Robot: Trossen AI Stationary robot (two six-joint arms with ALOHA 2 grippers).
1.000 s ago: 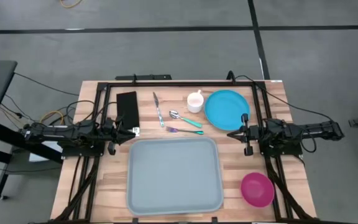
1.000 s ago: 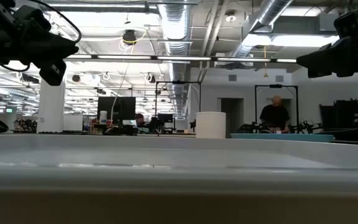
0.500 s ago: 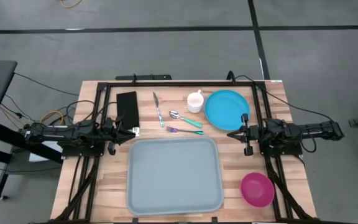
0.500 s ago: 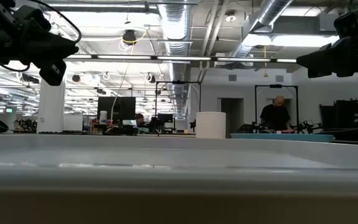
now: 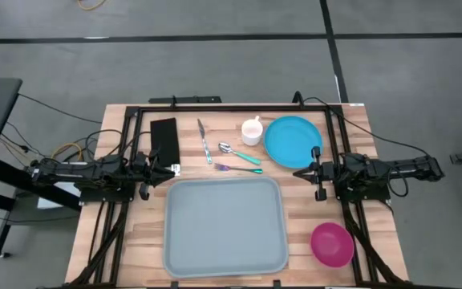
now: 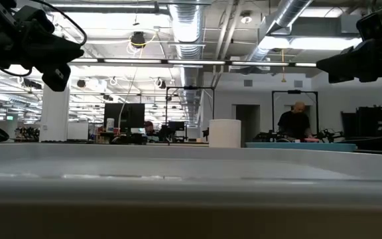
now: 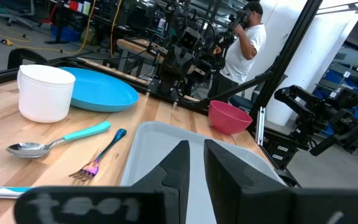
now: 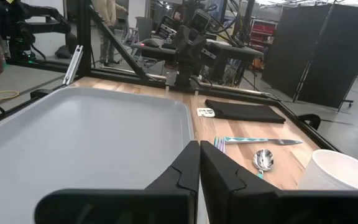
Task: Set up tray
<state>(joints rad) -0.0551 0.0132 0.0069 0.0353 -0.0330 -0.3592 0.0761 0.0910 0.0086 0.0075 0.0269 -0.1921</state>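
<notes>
Moved nothing on the table since a second earlier; shifted only a little, the person (image 6: 296,123) in the room behind, seen in the low view. Stayed parked at the table's left edge, left gripper (image 5: 169,171), fingers held narrowly apart with nothing between them, just beside the lower end of the black napkin (image 5: 164,140). Lay unchanged in the middle, near the front edge: grey-blue tray (image 5: 224,226), bare, between the two arms. Rested behind it as before, from left to right: knife (image 5: 204,139), spoon (image 5: 237,153), fork (image 5: 237,168), white cup (image 5: 252,131), blue plate (image 5: 293,141). Kept still at the right edge, right gripper (image 5: 301,172), fingers pressed together and holding nothing, just beside the plate's near rim. Sat well apart at the front right corner, pink bowl (image 5: 331,244).
</notes>
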